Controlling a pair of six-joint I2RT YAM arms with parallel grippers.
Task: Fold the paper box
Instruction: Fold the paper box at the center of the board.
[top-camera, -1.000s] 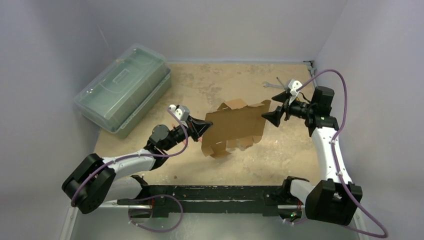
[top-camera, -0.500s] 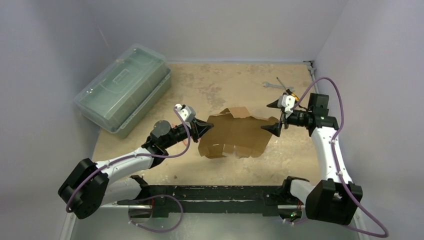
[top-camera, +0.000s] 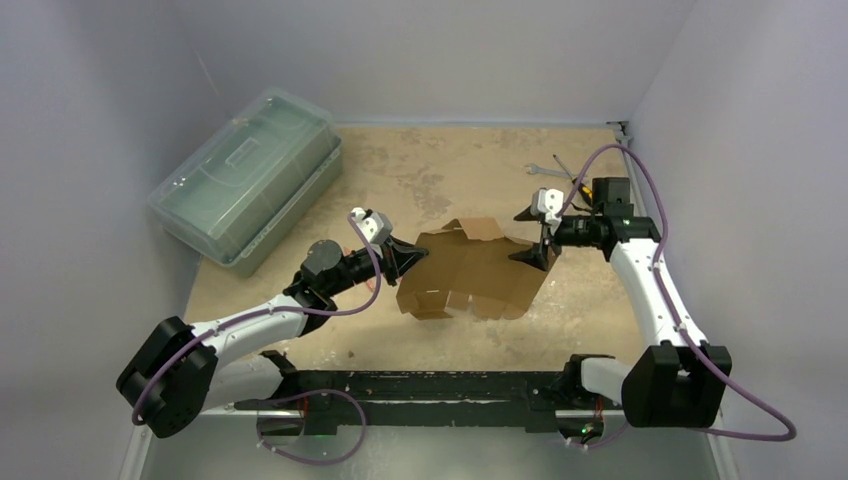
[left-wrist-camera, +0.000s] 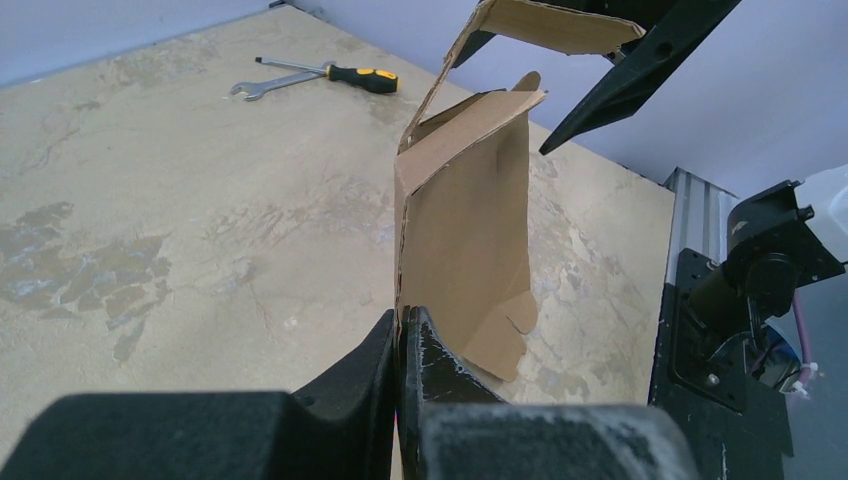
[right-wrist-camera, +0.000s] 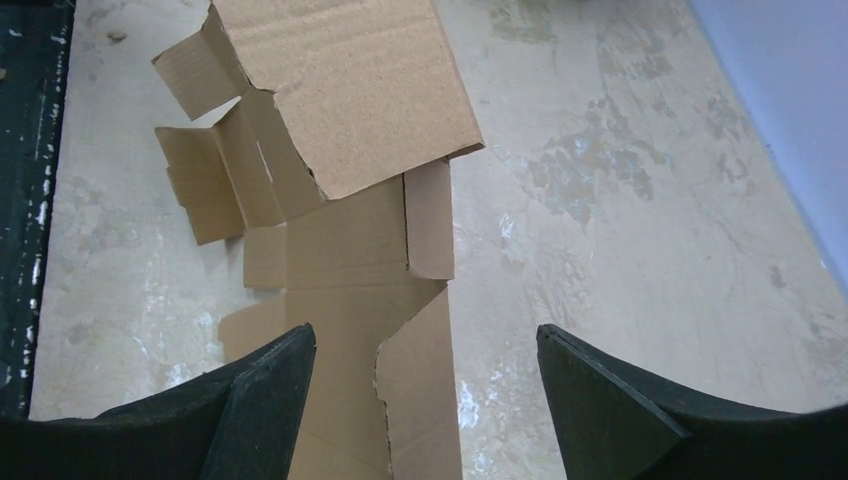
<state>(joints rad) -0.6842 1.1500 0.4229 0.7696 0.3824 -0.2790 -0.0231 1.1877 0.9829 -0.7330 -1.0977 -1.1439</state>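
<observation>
Cardboard box (top-camera: 470, 275) held tilted at table (top-camera: 450, 160) centre, between arms. Left gripper (top-camera: 418, 253) jaws pinched shut on its left edge. Right gripper (top-camera: 522, 236) jaws spread astride opposite flap, not gripping. Judged early stage: one panel creased; side flaps, tabs unfolded, carton shape not formed.

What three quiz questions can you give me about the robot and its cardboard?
1. True or false: the left gripper is pinching the paper box.
2. Pick one: the right gripper has its jaws A) open, B) shut tight, C) out of sight.
3. Which tool lies beside the wrench at the back of the table?

Key: 1 true. 2 A: the fingers stand apart with the cardboard's edge between them. 3 the screwdriver, with a black and yellow handle.
</observation>
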